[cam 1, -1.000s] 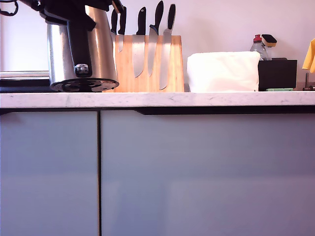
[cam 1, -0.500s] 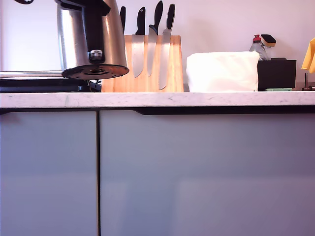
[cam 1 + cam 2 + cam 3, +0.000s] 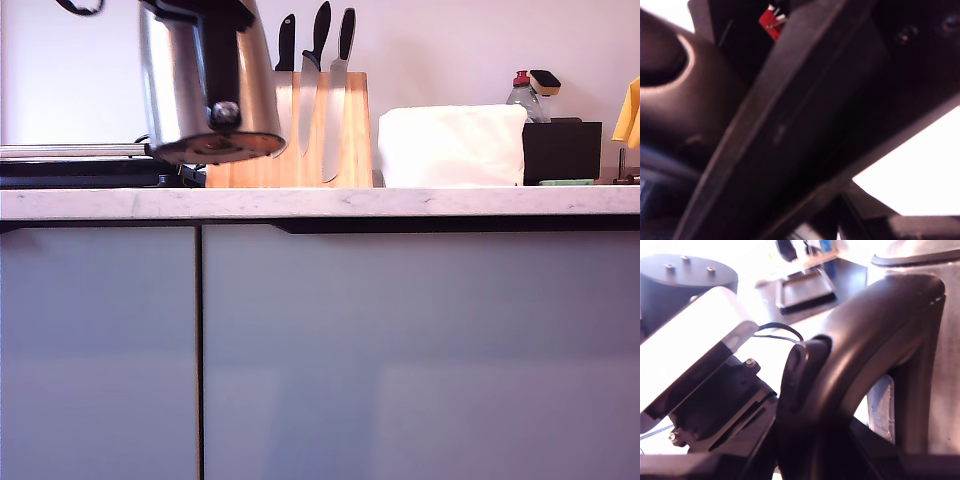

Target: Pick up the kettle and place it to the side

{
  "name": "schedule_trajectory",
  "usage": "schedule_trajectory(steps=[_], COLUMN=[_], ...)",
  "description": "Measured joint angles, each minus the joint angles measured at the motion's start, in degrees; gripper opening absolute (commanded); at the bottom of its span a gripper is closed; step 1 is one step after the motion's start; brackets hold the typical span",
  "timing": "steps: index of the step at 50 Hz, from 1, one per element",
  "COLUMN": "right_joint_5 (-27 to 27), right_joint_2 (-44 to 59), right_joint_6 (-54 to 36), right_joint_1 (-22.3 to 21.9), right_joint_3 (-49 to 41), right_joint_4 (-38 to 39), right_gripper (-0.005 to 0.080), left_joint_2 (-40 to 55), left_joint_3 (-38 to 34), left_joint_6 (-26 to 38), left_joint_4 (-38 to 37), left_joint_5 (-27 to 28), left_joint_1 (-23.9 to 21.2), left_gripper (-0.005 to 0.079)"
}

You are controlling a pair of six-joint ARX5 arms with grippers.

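A row of pale cabinet doors (image 3: 400, 350) is seen filling the lower part of the exterior view, topped by a white marble counter (image 3: 420, 202) that runs the full width. The kettle (image 3: 210, 85) is held in the air above the counter toward the exterior view's left, clear of the surface and tilted so that its round base is partly shown, with a dark flat slab (image 3: 80, 172) lying on the counter below and to the exterior view's left of it. A wooden knife block (image 3: 335, 130) with black-handled knives stands just behind the kettle and is partly hidden by it. A white folded cloth (image 3: 452, 145) rests on the counter to the exterior view's right of the block, followed by a black box (image 3: 563, 150) with a bottle (image 3: 522, 92) behind it. In the second wrist view the kettle's black loop handle (image 3: 875, 345) is shown close up, and my second gripper (image 3: 800, 390) is seen pinched around it beside the steel body. The first wrist view is filled by dark blurred surfaces, so it cannot be told whether my first gripper is spread or pressed together. A small red part (image 3: 771, 21) is visible there.
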Motion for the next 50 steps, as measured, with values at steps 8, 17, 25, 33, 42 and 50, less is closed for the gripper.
schedule_trajectory(steps=[8,17,25,33,42,50], right_joint_5=[0.09,0.00,0.07,-0.24,-0.59,-0.57], right_joint_2=[0.00,-0.02,-0.13,-0.13,-0.70,-1.73], right_joint_6=[0.13,-0.22,-1.09,-1.18,-1.97,-3.28], right_joint_1=[-1.25,-3.08,-4.85,-6.93,-9.18,-11.08], right_joint_3=[0.00,0.00,0.00,0.00,-0.02,-0.02], right_joint_4=[-1.53,-1.66,-3.45,-5.88,-9.14,-11.08], right_gripper=[-0.0012,-0.0012,-0.0012,-0.0012,-0.0012,-0.0012], left_joint_2=[2.40,5.62,8.63,11.82,14.82,17.55], left_joint_3=[1.77,5.22,7.69,10.19,12.85,16.39], left_joint_6=[-0.61,-0.63,-0.66,-1.33,-1.95,-2.40], left_joint_4=[-0.13,0.00,0.28,0.50,0.68,0.81], left_joint_5=[0.02,-0.24,-0.48,-0.59,-0.76,-0.94], left_joint_1=[-1.05,-2.27,-3.67,-5.27,-7.19,-8.92], left_gripper=[-0.0024,-0.0024,-0.0024,-0.0024,-0.0024,-0.0024])
